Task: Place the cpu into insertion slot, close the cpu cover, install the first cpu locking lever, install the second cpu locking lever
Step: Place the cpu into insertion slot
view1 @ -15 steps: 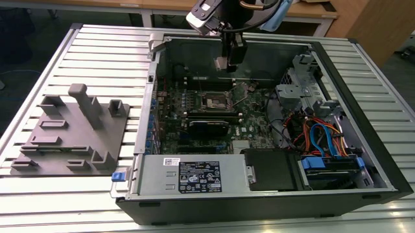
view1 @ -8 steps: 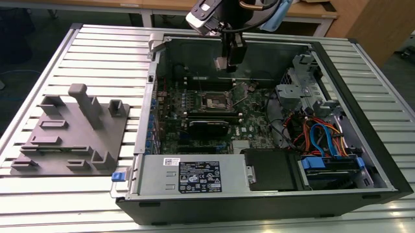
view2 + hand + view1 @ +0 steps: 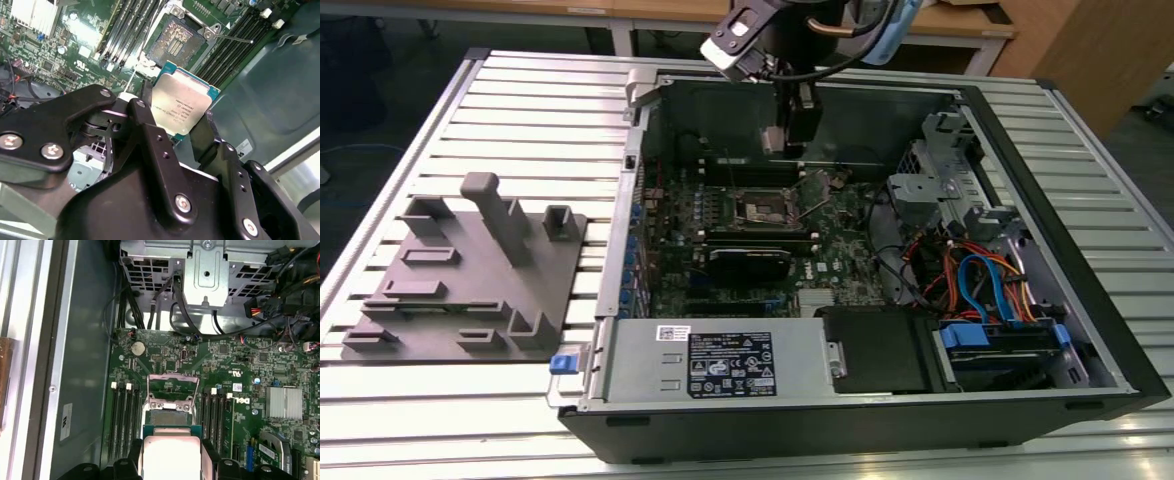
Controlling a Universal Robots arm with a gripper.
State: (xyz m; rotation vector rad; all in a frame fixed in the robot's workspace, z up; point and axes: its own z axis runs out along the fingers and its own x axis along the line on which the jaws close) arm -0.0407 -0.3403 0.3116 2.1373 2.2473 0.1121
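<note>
Tool (image 3: 175, 120) clamped on the cpu (image 3: 184, 100), chip pinched edge to edge between its fingers, hovering near the bare insertion slot (image 3: 176, 44), cpu cover (image 3: 172, 385) flipped up.

Table (image 3: 520, 95): PC case (image 3: 854, 428) (jig (image 3: 447, 300) beside)

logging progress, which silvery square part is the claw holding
The cpu, the flat green-edged chip gripped by the claw near the insertion slot; the finned heatsink sits on the green board.
</note>
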